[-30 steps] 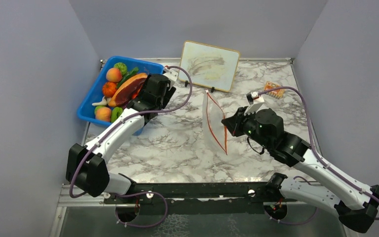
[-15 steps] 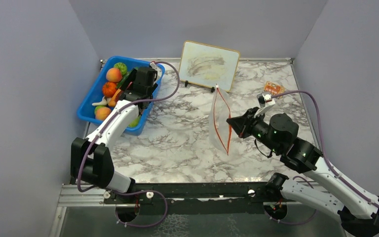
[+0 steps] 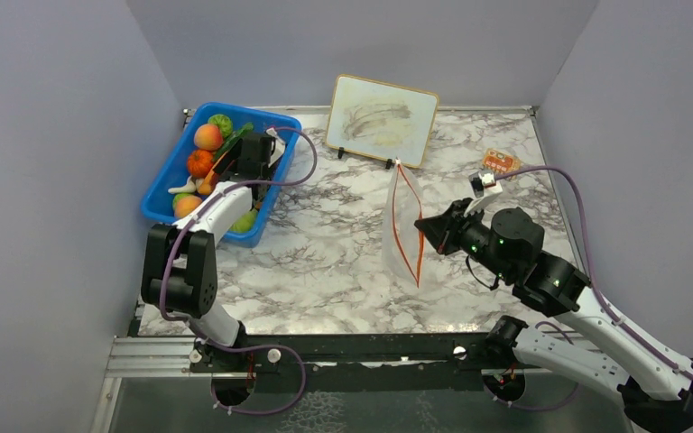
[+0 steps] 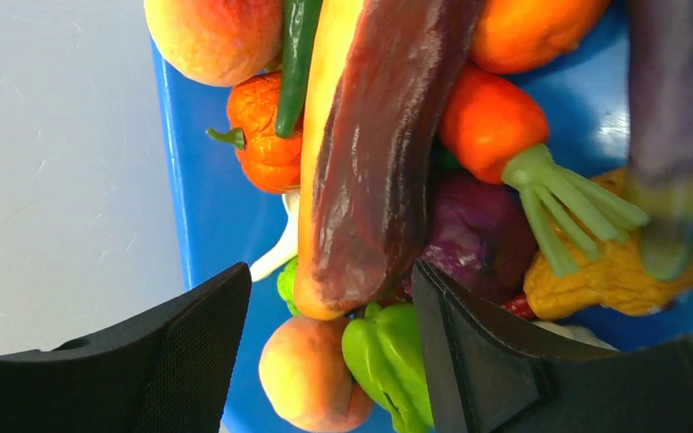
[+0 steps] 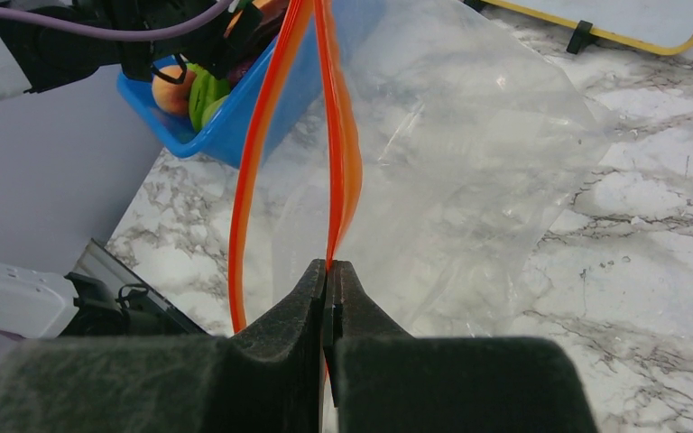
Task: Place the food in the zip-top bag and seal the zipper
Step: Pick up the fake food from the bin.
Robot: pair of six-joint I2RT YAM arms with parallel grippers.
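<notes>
The clear zip-top bag (image 3: 403, 236) hangs upright at mid-table, its mouth spread open. My right gripper (image 3: 422, 225) is shut on one side of the orange-red zipper (image 3: 394, 225); the wrist view shows the jaws (image 5: 329, 266) pinching the strip (image 5: 257, 153) with the bag film (image 5: 469, 171) behind. My left gripper (image 3: 251, 158) is open low over the blue bin (image 3: 167, 194). Between its jaws (image 4: 329, 298) lie the end of the meat slice (image 4: 370, 153), a peach (image 4: 311, 374) and a green pepper (image 4: 388, 361). A carrot (image 4: 492, 126) and a purple piece (image 4: 478, 234) lie beside them.
A framed picture board (image 3: 382, 106) stands at the back centre. A small orange packet (image 3: 500, 162) lies at the back right. Walls close in the left, right and back sides. The bin sits against the left table edge.
My left gripper has moved left and back, from the bin's right side to over the food. My right gripper lifted the bag upright and its mouth opened; it has held still since.
</notes>
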